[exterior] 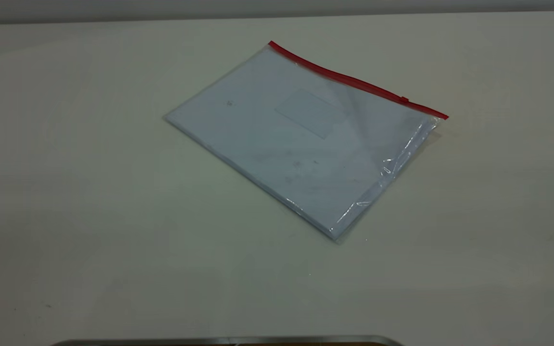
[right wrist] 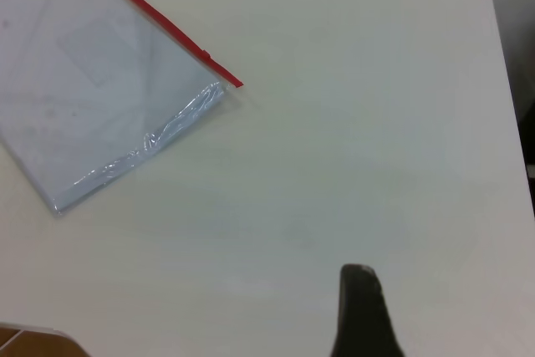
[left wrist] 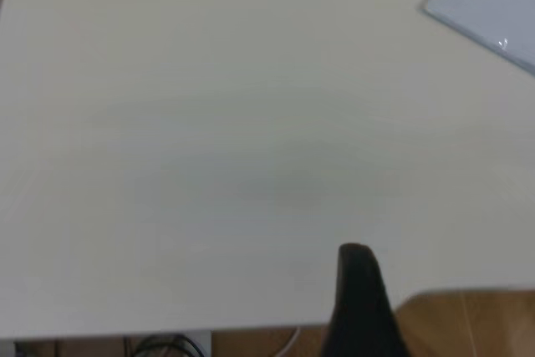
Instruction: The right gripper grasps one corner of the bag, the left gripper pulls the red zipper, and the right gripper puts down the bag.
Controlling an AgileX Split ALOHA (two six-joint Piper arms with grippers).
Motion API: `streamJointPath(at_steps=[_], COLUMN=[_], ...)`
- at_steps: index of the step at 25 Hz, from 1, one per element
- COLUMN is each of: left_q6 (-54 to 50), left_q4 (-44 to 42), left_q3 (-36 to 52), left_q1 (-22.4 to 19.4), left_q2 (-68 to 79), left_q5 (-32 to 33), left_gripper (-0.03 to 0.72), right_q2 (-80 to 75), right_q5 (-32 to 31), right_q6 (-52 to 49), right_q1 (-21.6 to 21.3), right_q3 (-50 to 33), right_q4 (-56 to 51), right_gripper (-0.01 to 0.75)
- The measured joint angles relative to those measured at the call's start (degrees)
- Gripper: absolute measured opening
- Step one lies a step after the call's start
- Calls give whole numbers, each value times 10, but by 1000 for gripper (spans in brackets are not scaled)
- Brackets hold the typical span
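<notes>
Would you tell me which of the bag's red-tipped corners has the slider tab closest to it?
The corner at the exterior view's right end of the red zipper; the slider tab sits near it, far from the other end.

The tabletop (exterior: 89, 216) is a plain, unpatterned off-white with a faint grey-green cast. The bag (exterior: 301, 139) is clear plastic; white paper shows through it as a pale blue-grey field, with a slightly lighter rectangular patch near its centre and a few small dark specks. White glare streaks run along the bag's short edge nearest the slider end. The red zipper (exterior: 354, 81) forms a solid bright red strip along one long edge of the bag, with a matching red slider tab (exterior: 404, 99). The corner (exterior: 443, 116) beside that tab is tipped red. The left hand (left wrist: 359, 290) is black. The right hand (right wrist: 361, 307) is black.
</notes>
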State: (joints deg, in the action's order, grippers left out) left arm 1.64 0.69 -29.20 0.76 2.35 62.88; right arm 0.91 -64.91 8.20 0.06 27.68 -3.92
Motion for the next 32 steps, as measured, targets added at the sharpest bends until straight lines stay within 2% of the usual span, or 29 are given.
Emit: streamJointPath(at_steps=[7, 15, 19, 22, 26, 32], left_q6=[2, -6, -4, 36, 124, 250], left_q4=[-1, 10, 53, 87, 131, 190], left_q3=[-94, -218, -263, -291, -334, -396], left_q1=[0, 0, 0, 0, 0, 0], left_q2=[211, 494, 606, 679, 776, 898], left_q5=[-99, -207, -275, -306, -307, -277], left_gripper=[588, 588, 588, 588, 588, 588], right_q2=[-23, -236, -369, -464, -597, -788], right_q5=[38, 63, 148, 216, 258, 303], right_q6=[-15, -25, -26, -18, 52, 285], right_q1=[0, 0, 0, 0, 0, 0], right_q3=[15, 78, 94, 97, 97, 97], right_q4=[-4, -32, -68, -100, -168, -387], right_gripper=[529, 529, 529, 529, 529, 529])
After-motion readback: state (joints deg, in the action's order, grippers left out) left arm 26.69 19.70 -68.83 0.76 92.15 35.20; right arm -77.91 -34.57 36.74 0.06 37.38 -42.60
